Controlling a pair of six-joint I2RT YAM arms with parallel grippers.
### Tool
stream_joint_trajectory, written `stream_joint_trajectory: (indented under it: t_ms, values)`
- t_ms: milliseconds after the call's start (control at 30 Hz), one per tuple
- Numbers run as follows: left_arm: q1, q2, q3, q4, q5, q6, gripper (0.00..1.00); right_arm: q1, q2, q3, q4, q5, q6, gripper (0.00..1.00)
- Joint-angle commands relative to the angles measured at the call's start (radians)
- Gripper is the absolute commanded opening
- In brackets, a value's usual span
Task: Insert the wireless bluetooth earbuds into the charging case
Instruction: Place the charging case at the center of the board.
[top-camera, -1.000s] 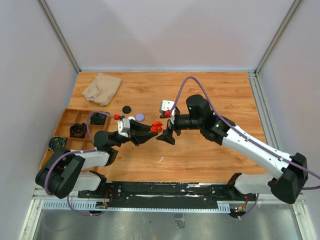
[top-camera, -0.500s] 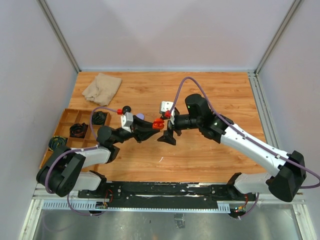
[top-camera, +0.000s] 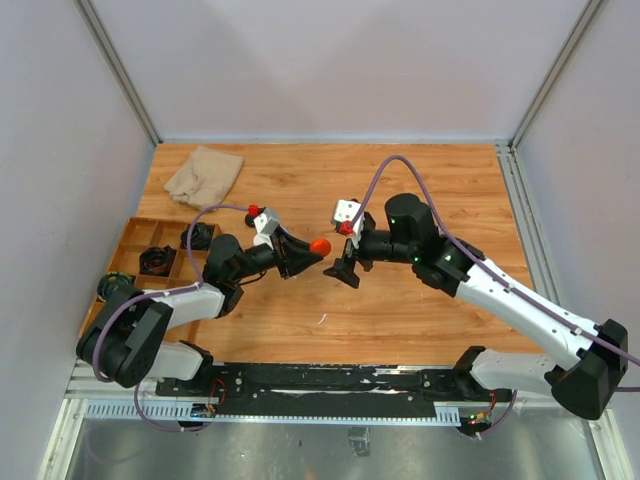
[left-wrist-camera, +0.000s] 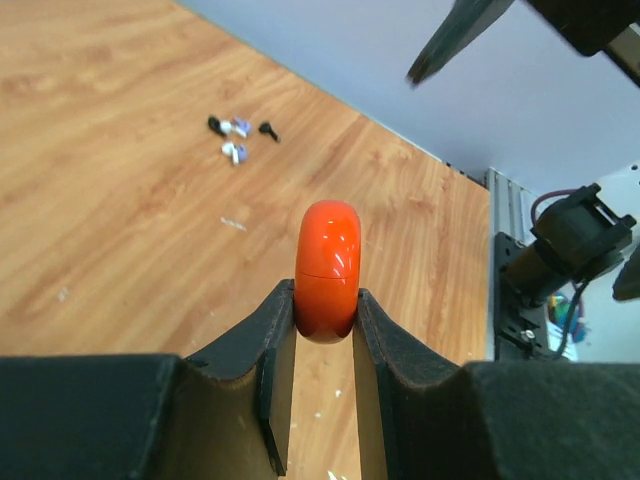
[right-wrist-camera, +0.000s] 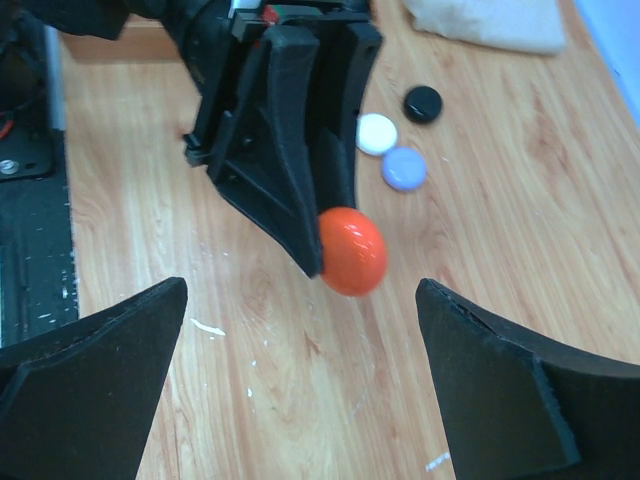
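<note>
Above the middle of the wooden surface (top-camera: 470, 190), my left jaws are clamped on the charging case (left-wrist-camera: 328, 268). It is an orange, glossy, rounded clamshell, pinched edge-on between the two black pads (left-wrist-camera: 283, 335), with its seam running level just above them. My right jaws stand wide apart, facing the case with nothing between them. The case looks hard, smooth and light, and I judge that shine to be slippery. A grip across the flat faces below the seam suits it and leaves the upper half free for the other side to pry open. The wireless bluetooth earbuds (left-wrist-camera: 236, 135) lie loose on the surface well beyond the case, a small cluster of black, lilac and white stemmed bits; a red one I cannot make out. I expect them to be feather-light, stiff and apt to skid or flick away, so they are best taken across the bulb rather than the thin stem. Three round pucks (right-wrist-camera: 404, 169), black, white and lilac, sit close together beside my left jaws. A rumpled beige cloth (top-camera: 204, 175) lies soft at the far left corner.
</note>
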Motion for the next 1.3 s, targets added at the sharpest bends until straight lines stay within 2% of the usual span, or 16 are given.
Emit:
stream_joint_trajectory:
  t_ms: [0,167,233,467,667,767,967,1000,1100,1267]
  values:
    - [-0.01,0.032,0.026,-0.121,0.001,-0.116,0.01,0.005,-0.063,-0.06,0.05,0.197,0.074,0.99]
    - [-0.074,0.076,0.023,-0.278,-0.05,-0.201,0.05,0.006,-0.11,-0.144,0.1,0.332,0.146,0.99]
    - [-0.101,0.103,0.015,-0.293,-0.065,-0.237,0.06,0.006,-0.124,-0.173,0.104,0.377,0.165,0.99]
    - [-0.202,0.253,0.054,-0.339,-0.112,-0.291,0.13,0.005,-0.153,-0.243,0.102,0.421,0.18,0.99]
    - [-0.232,0.398,0.114,-0.365,-0.121,-0.329,0.18,0.006,-0.163,-0.264,0.095,0.446,0.167,0.98]
    - [-0.232,0.415,0.119,-0.402,-0.152,-0.318,0.29,0.005,-0.159,-0.264,0.087,0.449,0.162,0.98]
    - [-0.232,0.388,0.143,-0.574,-0.278,-0.241,0.54,0.006,-0.15,-0.268,0.086,0.453,0.155,0.99]
    - [-0.232,0.383,0.149,-0.609,-0.3,-0.228,0.61,0.006,-0.149,-0.269,0.087,0.455,0.153,0.99]
    - [-0.232,0.35,0.162,-0.695,-0.361,-0.194,0.97,0.005,-0.149,-0.27,0.085,0.46,0.15,0.98]
    - [-0.232,0.24,0.197,-0.88,-0.529,-0.122,0.99,0.004,-0.157,-0.273,0.085,0.47,0.148,0.99]
